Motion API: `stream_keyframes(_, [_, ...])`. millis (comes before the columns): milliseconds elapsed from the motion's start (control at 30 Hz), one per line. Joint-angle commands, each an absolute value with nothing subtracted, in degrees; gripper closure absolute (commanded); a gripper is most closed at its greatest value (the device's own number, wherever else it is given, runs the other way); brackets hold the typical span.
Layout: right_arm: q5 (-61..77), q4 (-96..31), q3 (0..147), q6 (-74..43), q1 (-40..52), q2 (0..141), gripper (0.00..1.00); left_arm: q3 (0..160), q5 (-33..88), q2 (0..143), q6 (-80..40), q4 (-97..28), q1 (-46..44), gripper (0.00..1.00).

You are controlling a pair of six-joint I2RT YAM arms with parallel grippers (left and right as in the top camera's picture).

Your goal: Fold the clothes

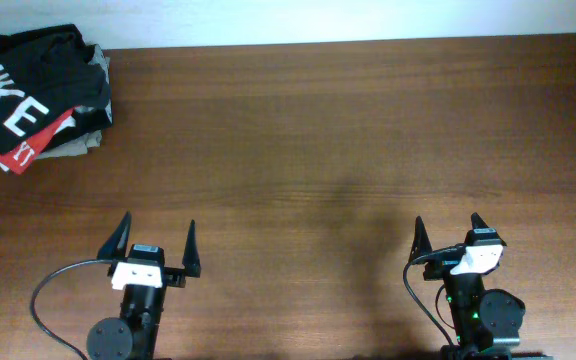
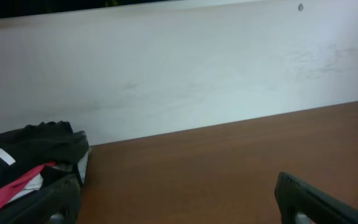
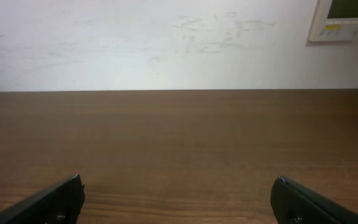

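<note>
The very dark T-shirt (image 1: 53,65) with large white block letters lies crumpled on top of a pile at the table's far left corner. It also shows at the left edge of the left wrist view (image 2: 42,146). My left gripper (image 1: 158,222) is open and empty near the front edge, well short of the pile; in its wrist view (image 2: 179,199) only bare wood lies between the fingers. My right gripper (image 1: 447,222) is open and empty at the front right, with bare table between its fingers (image 3: 178,186).
A red shirt with white lettering (image 1: 43,135) and a greyish garment (image 1: 76,145) lie under the dark T-shirt. The brown wooden table (image 1: 318,130) ends at a white wall at the back. A wall panel (image 3: 344,18) hangs at the far right.
</note>
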State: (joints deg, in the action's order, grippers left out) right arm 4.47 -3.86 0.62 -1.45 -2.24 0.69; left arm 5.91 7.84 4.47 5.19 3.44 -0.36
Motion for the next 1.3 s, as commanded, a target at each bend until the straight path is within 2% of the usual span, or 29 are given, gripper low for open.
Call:
stream_keyframes(0, [4.2, -4.1, 0.3, -1.5, -1.7, 0.2, 0.01, 2.7, 1.3, 0.2, -0.9, 4.4, -0.6, 0.01])
stream_keyframes(167, [4.2, -4.1, 0.3, -1.5, -1.7, 0.2, 0.01, 0.5, 0.8, 0.3, -1.0, 3.8, -0.6, 0.01])
stream_keyframes(300, [4.2, -4.1, 0.3, -1.5, -1.7, 0.2, 0.01, 0.5, 0.4, 0.4, -1.0, -4.8, -0.6, 0.01])
stream_keyframes(1267, [4.2, -4.1, 0.3, -1.5, -1.7, 0.2, 0.01, 0.5, 0.4, 0.5, -1.0, -4.8, -0.6, 0.01])
